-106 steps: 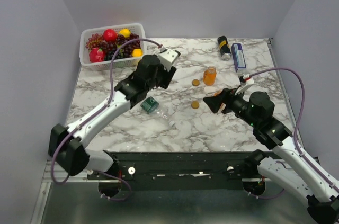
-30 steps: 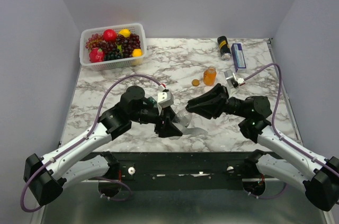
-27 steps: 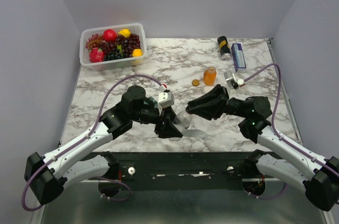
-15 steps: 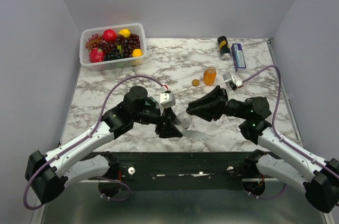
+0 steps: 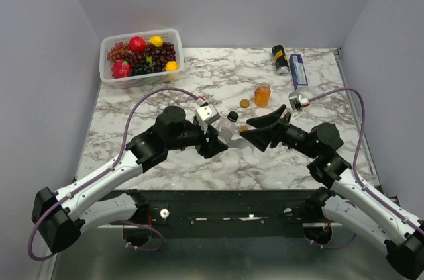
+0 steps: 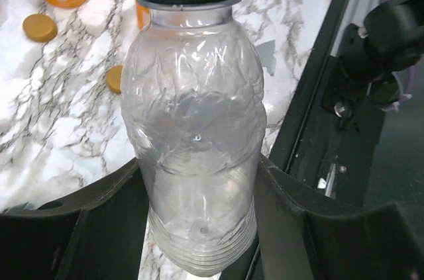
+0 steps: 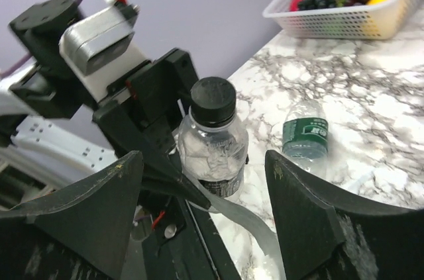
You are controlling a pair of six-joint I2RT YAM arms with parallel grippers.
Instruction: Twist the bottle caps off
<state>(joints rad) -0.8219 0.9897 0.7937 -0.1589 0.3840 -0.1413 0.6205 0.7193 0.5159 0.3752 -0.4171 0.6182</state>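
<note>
Right wrist view: the black cap (image 7: 213,101) sits straight ahead of the right gripper (image 5: 254,132). It is framed in the gap between the two fingers (image 7: 93,207) and lies a little beyond their tips.
Bottle axis: the clear bottle (image 7: 213,154) stands roughly upright in this view, neck up. Its long axis runs across the right gripper's line of reach, and the cap shows from the side and slightly from above.
Nearer arm: the left gripper (image 5: 213,141) has the body. The right gripper is free, facing the cap and just short of it.
Right gripper state: fingers spread wider than the cap, holding nothing and touching nothing.
Left gripper state: clamped on the clear bottle's lower body, one finger (image 6: 99,214) pressed to each side. The bottle appears held clear of the marble table (image 5: 165,88).
Cap status: the black cap is seated on the neck above its collar ring with no gap visible, so by the look of it it is not yet unscrewed.
Coming move (judgement): the right gripper should advance until the cap lies between the pads, then close. The cap looks roughly centred.
Elsewhere: a second clear bottle (image 7: 305,138) with a green label lies on its side, ahead and to the right of the right gripper. An orange bottle (image 5: 263,94) stands nearer the right gripper, and orange caps (image 6: 40,27) lie loose on the table.
Risk: the thin body may crumple or twist in the left grip as the cap turns.
</note>
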